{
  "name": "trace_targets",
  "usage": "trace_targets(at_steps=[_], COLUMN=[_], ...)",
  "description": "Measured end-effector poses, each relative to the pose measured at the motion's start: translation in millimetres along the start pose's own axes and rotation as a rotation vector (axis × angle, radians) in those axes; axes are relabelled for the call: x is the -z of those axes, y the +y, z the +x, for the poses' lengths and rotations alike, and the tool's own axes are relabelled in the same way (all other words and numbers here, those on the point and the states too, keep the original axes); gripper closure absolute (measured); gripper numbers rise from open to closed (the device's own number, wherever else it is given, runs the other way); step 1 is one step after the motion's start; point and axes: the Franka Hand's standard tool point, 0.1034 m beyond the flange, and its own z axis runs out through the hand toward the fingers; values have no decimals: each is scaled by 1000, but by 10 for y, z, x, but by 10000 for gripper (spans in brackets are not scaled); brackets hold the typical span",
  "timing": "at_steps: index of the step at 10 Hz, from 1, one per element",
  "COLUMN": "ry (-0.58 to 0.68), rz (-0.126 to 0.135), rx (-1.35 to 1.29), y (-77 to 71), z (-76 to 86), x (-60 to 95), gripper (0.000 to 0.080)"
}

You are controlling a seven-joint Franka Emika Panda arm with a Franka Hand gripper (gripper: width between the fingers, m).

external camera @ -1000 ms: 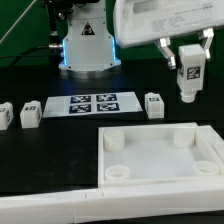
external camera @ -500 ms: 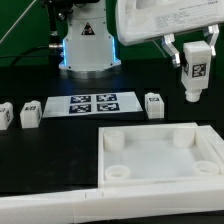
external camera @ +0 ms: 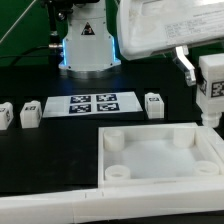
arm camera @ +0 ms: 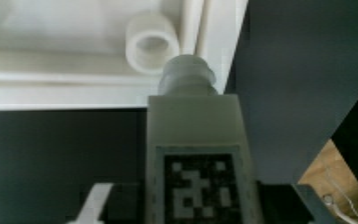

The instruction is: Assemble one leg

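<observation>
My gripper point(external camera: 208, 88) is shut on a white leg point(external camera: 211, 86) with a black-and-white tag, held upright in the air at the exterior view's right, above the far right corner of the large white panel point(external camera: 160, 158). In the wrist view the held leg point(arm camera: 195, 140) fills the middle, its round peg end pointing toward a round corner socket point(arm camera: 151, 45) of the panel point(arm camera: 51, 75). Three other legs stand on the table: two at the exterior view's left point(external camera: 30, 111) point(external camera: 4, 114) and one point(external camera: 154, 104) right of the marker board.
The marker board point(external camera: 93, 103) lies flat behind the panel. The robot base point(external camera: 88, 45) stands at the back. A white ledge point(external camera: 50, 207) runs along the front edge.
The gripper with the leg has moved toward the exterior view's right and lower, from beside the arm body to above the panel's far right corner.
</observation>
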Motion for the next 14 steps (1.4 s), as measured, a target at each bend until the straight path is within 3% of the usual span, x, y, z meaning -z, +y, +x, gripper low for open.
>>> trace_targets(at_steps=[5,11,14], ry=[-7,-7,-21], rz=[-1,-9,-9], rx=[-2,-11,-11], y=[14,76,69], z=[-28,11,-68], x=[-10,-284,-375], gripper=[508,508,508])
